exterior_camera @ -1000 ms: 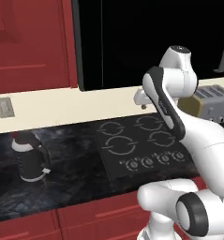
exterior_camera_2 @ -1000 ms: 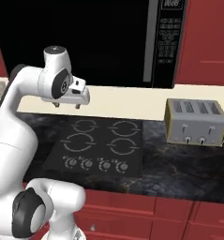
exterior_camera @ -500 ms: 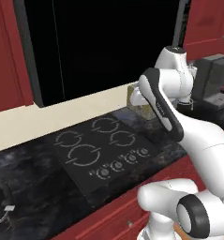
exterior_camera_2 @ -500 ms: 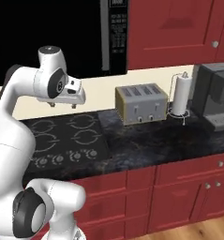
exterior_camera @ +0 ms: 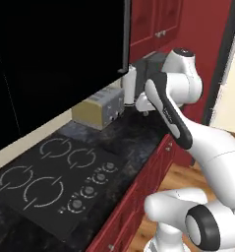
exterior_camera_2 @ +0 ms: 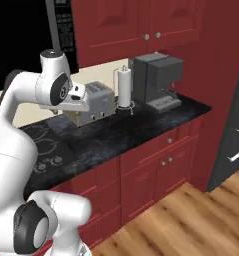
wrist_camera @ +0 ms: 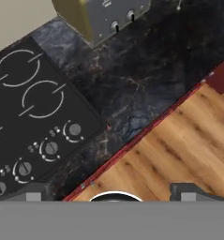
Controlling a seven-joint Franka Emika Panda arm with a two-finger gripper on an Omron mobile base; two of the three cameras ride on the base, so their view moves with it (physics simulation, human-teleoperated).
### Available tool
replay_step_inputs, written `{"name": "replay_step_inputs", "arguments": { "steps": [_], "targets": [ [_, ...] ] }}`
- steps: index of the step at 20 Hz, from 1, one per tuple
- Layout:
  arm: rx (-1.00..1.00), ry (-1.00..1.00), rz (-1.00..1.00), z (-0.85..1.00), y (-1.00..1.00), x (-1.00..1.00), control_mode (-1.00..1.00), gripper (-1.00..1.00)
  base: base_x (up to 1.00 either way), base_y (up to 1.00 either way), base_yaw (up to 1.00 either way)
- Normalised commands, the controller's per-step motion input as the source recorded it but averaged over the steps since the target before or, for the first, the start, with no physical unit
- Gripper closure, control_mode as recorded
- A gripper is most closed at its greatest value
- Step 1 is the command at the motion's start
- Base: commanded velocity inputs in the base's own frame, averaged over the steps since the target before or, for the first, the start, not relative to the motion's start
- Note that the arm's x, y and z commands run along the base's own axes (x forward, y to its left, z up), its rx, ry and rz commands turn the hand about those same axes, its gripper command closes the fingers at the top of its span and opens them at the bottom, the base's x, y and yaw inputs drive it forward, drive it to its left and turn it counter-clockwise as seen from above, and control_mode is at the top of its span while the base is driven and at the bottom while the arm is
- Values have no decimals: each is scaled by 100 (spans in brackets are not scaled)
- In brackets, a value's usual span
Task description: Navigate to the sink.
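Note:
The sink is out of view. My gripper point(wrist_camera: 111, 191) hangs open and holds nothing, its two dark fingertips point(wrist_camera: 34, 191) set wide apart at the bottom of the hand view. It hovers above the dark stone counter point(wrist_camera: 146, 79), near the counter's front edge and to the right of the black cooktop point(wrist_camera: 33, 117). From the base views the hand point(exterior_camera: 144, 104) sits in front of the toaster point(exterior_camera: 99, 109), over the counter point(exterior_camera_2: 121, 132).
A steel toaster point(exterior_camera_2: 93, 101), a paper-towel holder point(exterior_camera_2: 123, 86) and a grey coffee machine point(exterior_camera_2: 156, 80) stand along the back wall. The cooktop point(exterior_camera: 50, 182) lies to the left. The counter ends at the right point(exterior_camera_2: 203, 106), beside wood floor point(exterior_camera_2: 191, 215) and a tall dark red panel point(exterior_camera: 202, 44).
The whole scene has slid left as the base moved: the cooktop went from centre to the left, and the coffee machine, counter end and floor came into view.

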Motion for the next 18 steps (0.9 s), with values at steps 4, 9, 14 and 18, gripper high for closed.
{"name": "replay_step_inputs", "arguments": {
  "steps": [4,9,14,18],
  "targets": [
    [0,0,0,0,0,0,100,-100,0,-7,-74],
    [0,0,0,0,0,0,100,-100,0,-13,-71],
    [0,0,0,0,0,0,100,-100,0,-15,-70],
    [0,0,0,0,0,0,100,-100,0,-19,-68]
  ]
}}
